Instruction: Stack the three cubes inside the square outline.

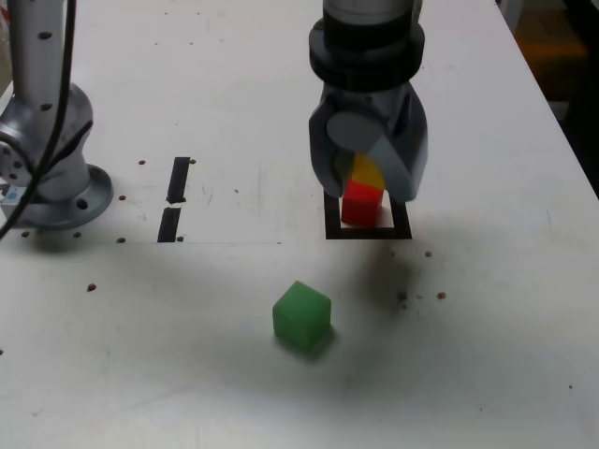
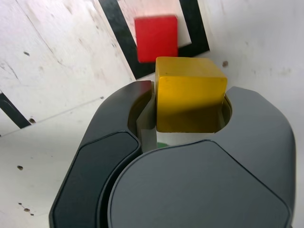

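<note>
Nearest you, the green cube (image 1: 302, 316) sits alone on the white desk (image 1: 487, 374), well apart from the square outline (image 1: 367, 231). Farther back, your gripper (image 1: 367, 183) has its jaws pinching the yellow cube (image 2: 190, 93) just above the red cube (image 1: 361, 204), which rests inside the outline.

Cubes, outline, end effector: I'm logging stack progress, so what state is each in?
Red cube: resting inside the square outline.
Yellow cube: clamped in the end effector, above the red one.
Green cube: loose on the table, outside the outline.
</note>
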`<state>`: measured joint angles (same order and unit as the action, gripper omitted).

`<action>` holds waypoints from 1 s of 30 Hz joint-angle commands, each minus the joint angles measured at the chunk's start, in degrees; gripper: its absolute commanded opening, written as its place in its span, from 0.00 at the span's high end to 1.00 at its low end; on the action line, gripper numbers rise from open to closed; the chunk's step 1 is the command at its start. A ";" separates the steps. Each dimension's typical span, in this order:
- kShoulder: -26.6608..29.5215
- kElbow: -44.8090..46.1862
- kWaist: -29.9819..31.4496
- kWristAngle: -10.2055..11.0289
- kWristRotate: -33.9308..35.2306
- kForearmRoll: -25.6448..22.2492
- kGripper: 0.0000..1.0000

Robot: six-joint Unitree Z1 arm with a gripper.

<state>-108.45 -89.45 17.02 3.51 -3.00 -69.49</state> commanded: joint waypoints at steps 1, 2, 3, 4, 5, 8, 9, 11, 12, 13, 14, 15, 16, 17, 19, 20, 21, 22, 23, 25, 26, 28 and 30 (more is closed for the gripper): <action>0.61 0.29 -0.67 -0.25 -0.50 0.35 0.83; 0.61 0.59 -1.04 -0.48 -0.83 0.61 0.83; 0.61 0.92 -1.35 -0.68 -1.10 0.91 0.82; 0.61 1.28 -1.63 -0.87 -1.36 1.25 0.82; 0.61 1.65 -1.88 -1.03 -1.59 1.64 0.82; 0.61 2.97 -2.64 -1.38 -2.31 3.32 0.82; 0.61 3.31 -2.84 -1.44 -2.50 3.76 0.82; 0.61 3.97 -3.24 -1.60 -2.84 4.57 0.82; 0.61 4.27 -3.44 -1.66 -3.01 4.90 0.82; 0.61 4.53 -3.63 -1.70 -3.17 5.17 0.82; 0.61 4.78 -3.83 -1.73 -3.34 5.43 0.81; 0.61 5.00 -4.04 -1.74 -3.51 5.68 0.81; 0.61 5.21 -4.24 -1.75 -3.70 5.92 0.81; 0.62 5.41 -4.47 -1.75 -3.89 6.13 0.81; 0.66 5.80 -4.95 -1.73 -4.27 6.51 0.80; 0.68 6.00 -5.20 -1.71 -4.45 6.69 0.80; 0.71 6.18 -5.45 -1.70 -4.63 6.85 0.80; 0.74 6.36 -5.69 -1.69 -4.80 6.98 0.80; 0.76 6.54 -5.93 -1.67 -4.96 7.12 0.80; 0.79 6.95 -6.32 -1.69 -5.24 7.45 0.80; 0.79 7.15 -6.47 -1.70 -5.36 7.63 0.80; 0.76 7.59 -6.65 -1.74 -5.53 8.08 0.80; 0.72 8.01 -6.73 -1.84 -5.65 8.59 0.80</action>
<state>-108.21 -81.54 10.39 1.80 -8.55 -61.09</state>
